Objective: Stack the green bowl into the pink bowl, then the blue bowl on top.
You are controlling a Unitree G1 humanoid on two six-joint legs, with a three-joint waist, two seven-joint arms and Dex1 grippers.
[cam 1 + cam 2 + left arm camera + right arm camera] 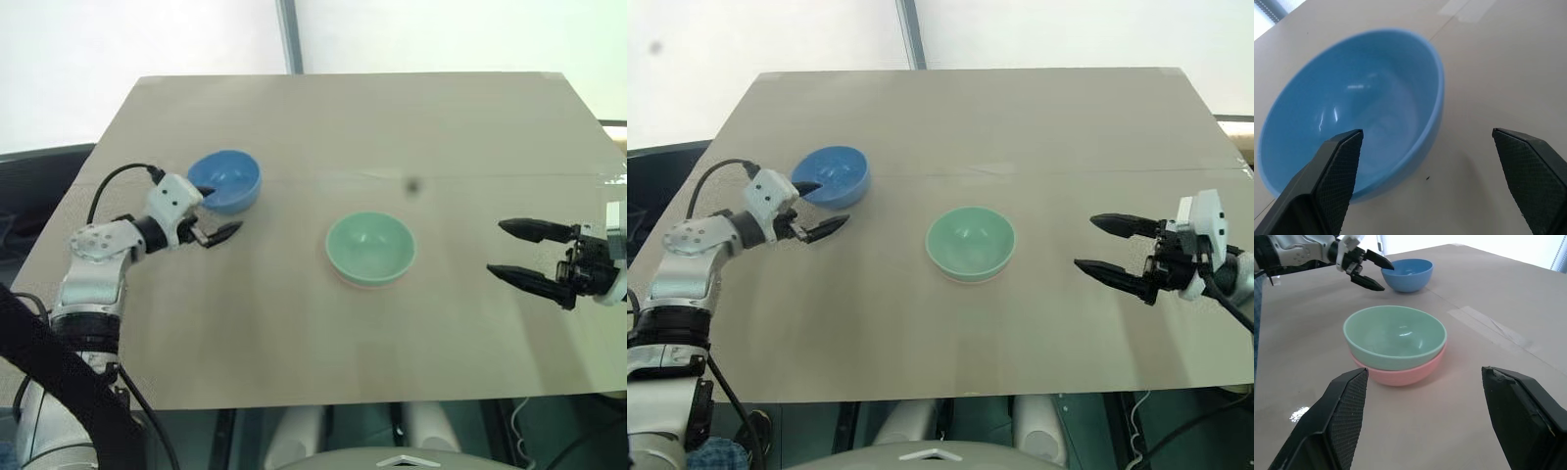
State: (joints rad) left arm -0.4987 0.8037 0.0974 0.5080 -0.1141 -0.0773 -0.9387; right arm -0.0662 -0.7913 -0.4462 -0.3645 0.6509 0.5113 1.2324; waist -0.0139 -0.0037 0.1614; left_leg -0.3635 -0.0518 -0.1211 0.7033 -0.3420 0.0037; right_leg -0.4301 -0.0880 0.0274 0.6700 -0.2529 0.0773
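Left gripper (217, 221): my jaws stand wide apart and hold nothing. One finger reaches over the near rim of the blue bowl, the other hangs outside its wall, so the rim sits between them.
Blue bowl (226, 179): upright on the bench (392, 127), far left, well apart from the other two bowls.
Green bowl (370, 247): already nested in the pink bowl (1400, 374) at mid-bench; from the head views only a thin pink edge peeks out beneath it.
Right gripper (521, 253): jaws wide apart, empty, off to the right of the stack and clear of it, pointing toward it.
Step in hand: first stacking looks done; I judge I am at the pickup of the blue bowl with my left arm.
Next move: close the left jaws on the blue rim, lift clear of the bench, carry right, centre over the green bowl, lower and let go.
Caution: a one-sided rim pinch may tilt the glossy bowl.
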